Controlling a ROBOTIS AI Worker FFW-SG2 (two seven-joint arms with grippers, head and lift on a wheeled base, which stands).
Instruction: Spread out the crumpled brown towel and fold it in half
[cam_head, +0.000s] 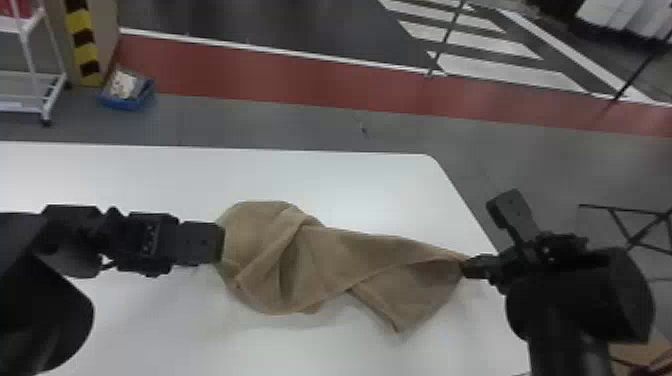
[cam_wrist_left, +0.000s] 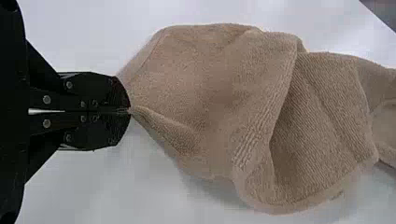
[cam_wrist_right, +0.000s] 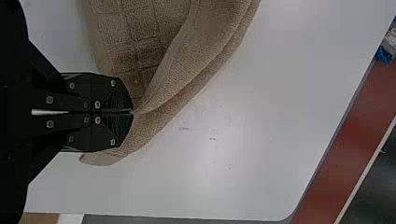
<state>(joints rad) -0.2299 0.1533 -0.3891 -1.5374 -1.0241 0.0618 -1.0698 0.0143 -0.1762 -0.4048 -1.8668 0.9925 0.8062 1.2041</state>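
White table (cam_head: 350, 185) under everything; blue bin (cam_head: 125, 97) and white rack (cam_head: 35, 85) on floor beyond its far edge. Nothing seen between grippers but cloth. Brown towel (cam_head: 320, 260) lies twisted and folded over itself between both. Left gripper (cam_head: 220, 243) closed, pinching towel edge. Right gripper (cam_head: 467, 267) closed too, pinching opposite end; exact corner or edge there hard to tell.

Industrial hall, floor markings (cam_head: 500, 68), hazard stripes (cam_head: 87, 52)
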